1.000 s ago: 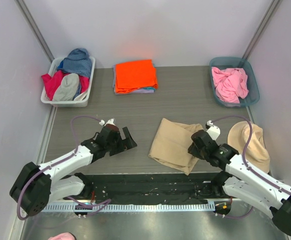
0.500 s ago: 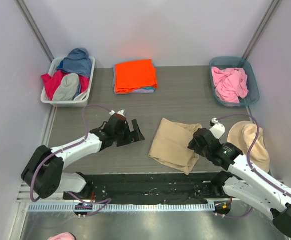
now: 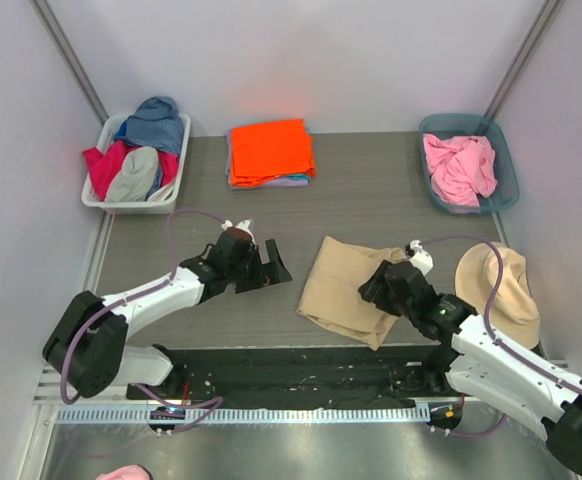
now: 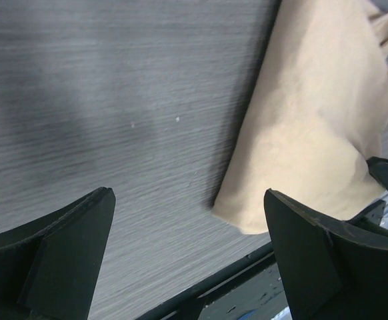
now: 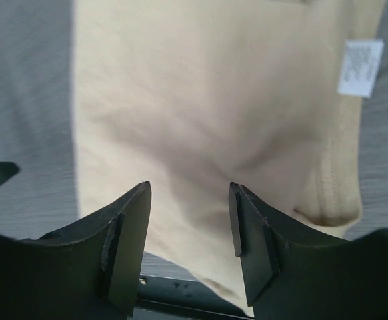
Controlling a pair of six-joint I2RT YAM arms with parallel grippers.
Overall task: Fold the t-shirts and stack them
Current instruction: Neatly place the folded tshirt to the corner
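Over the tan t-shirt (image 3: 343,286), right gripper (image 5: 189,200) parted, empty; left gripper (image 4: 186,195) wide beside it

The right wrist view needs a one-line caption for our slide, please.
Open right gripper over the tan shirt on the grey table, white label showing.

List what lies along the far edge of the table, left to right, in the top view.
White bin of mixed clothes → folded orange t-shirt → teal tub holding the pink t-shirt.
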